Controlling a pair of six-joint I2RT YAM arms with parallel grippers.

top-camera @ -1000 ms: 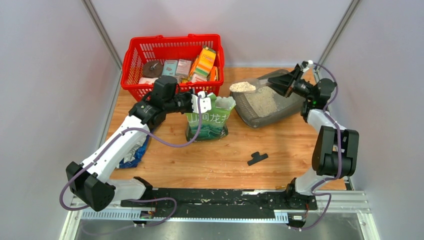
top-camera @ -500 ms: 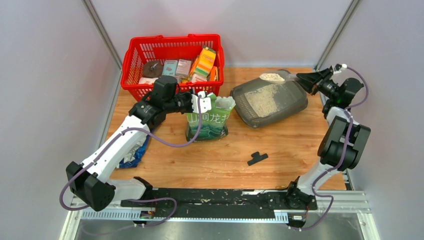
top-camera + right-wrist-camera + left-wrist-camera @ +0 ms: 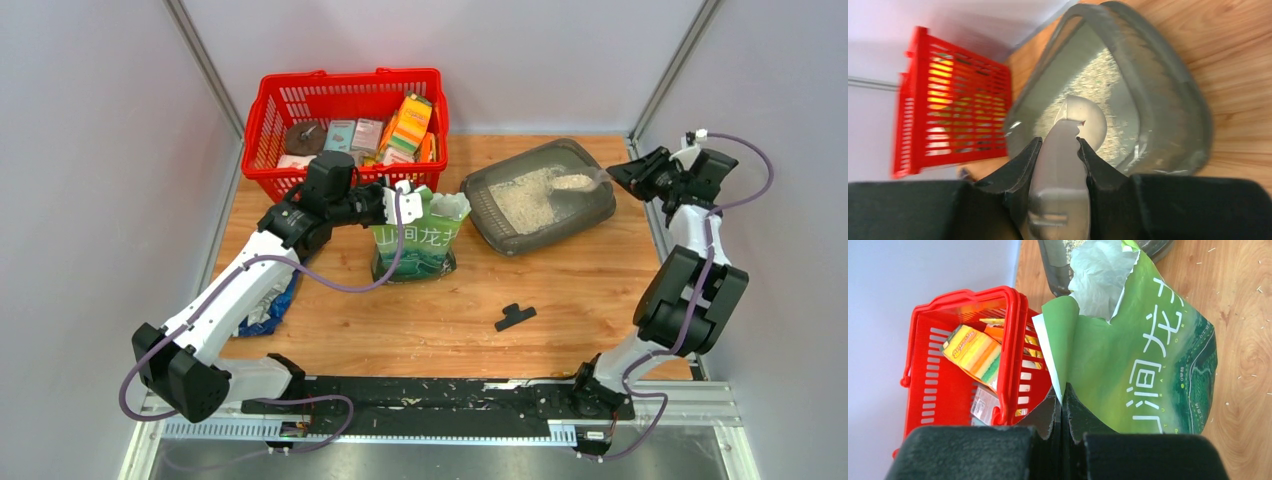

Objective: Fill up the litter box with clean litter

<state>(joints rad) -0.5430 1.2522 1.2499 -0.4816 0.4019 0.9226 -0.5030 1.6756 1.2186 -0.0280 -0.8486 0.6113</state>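
Right gripper (image 3: 622,176) swinging out rightward since a second ago, carrying scoop (image 3: 572,182) from pouch side across litter box (image 3: 497,243). Jaws clamping scoop handle. Scoop bowl hanging over box's right half, reaching left from gripper, pale heap showing on it from above. Clean litter (image 3: 520,205) covering part of box floor. Left gripper (image 3: 405,200) pinching green pouch (image 3: 415,245) edge, closed tight, just left of box. Right gripper nearer; tipping likely needing wrist roll.

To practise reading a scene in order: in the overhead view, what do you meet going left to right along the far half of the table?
From the left: red basket → green pouch → litter box → right gripper.
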